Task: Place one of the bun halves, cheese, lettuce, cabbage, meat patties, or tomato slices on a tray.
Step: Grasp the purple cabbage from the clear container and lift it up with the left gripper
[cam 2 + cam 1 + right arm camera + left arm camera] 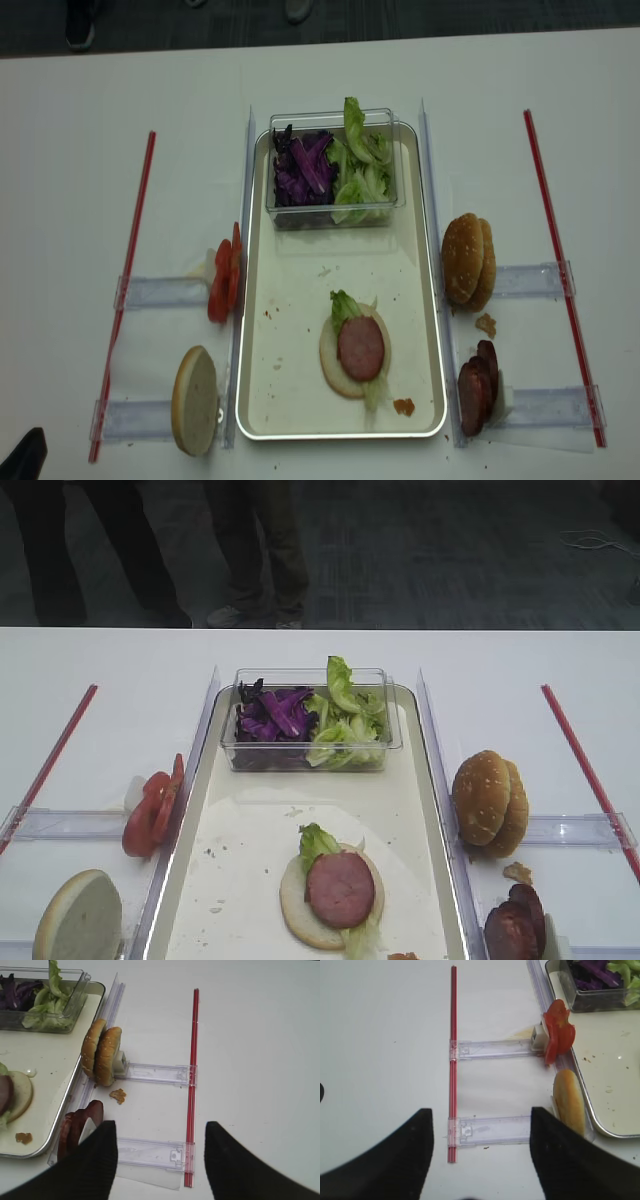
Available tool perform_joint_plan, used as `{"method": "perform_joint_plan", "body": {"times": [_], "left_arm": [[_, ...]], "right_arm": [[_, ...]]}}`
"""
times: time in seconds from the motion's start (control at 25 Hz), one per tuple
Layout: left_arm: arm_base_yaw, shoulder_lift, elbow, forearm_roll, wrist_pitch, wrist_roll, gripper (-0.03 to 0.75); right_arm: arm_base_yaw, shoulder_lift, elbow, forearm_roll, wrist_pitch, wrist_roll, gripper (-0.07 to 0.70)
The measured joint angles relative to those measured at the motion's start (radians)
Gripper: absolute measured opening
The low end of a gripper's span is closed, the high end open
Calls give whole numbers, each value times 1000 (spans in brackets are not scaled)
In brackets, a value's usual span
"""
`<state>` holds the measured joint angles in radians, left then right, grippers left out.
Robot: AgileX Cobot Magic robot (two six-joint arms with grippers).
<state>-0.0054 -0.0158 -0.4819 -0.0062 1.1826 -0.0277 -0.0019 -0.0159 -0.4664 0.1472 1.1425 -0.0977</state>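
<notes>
The cream tray (240,850) lies in the middle. On it sits a pale bun half (300,905) topped with lettuce (316,840) and a meat patty (340,888). Tomato slices (556,1035) stand on edge left of the tray, with a pale bun half (568,1100) nearer me. Right of the tray stand two sesame bun halves (102,1055) and dark meat patties (75,1127). Purple cabbage (275,712) and more lettuce fill a tub at the tray's far end. No cheese shows. My left gripper (481,1110) and right gripper (160,1124) are both open and empty, over the table either side of the tray.
The clear tub (310,755) takes up the tray's far end. Clear plastic strips (150,1152) and red rods (192,1060) lie on the white table on both sides. A brown crumb (118,1095) lies by the sesame buns. People's legs (255,550) stand beyond the table's far edge.
</notes>
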Motion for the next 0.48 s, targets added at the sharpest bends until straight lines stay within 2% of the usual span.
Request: {"method": "perform_joint_plan", "body": {"times": [0.48], "left_arm": [[0, 0, 0, 20, 0, 11, 400]], "right_arm": [[0, 0, 0, 0, 0, 0, 438]]}}
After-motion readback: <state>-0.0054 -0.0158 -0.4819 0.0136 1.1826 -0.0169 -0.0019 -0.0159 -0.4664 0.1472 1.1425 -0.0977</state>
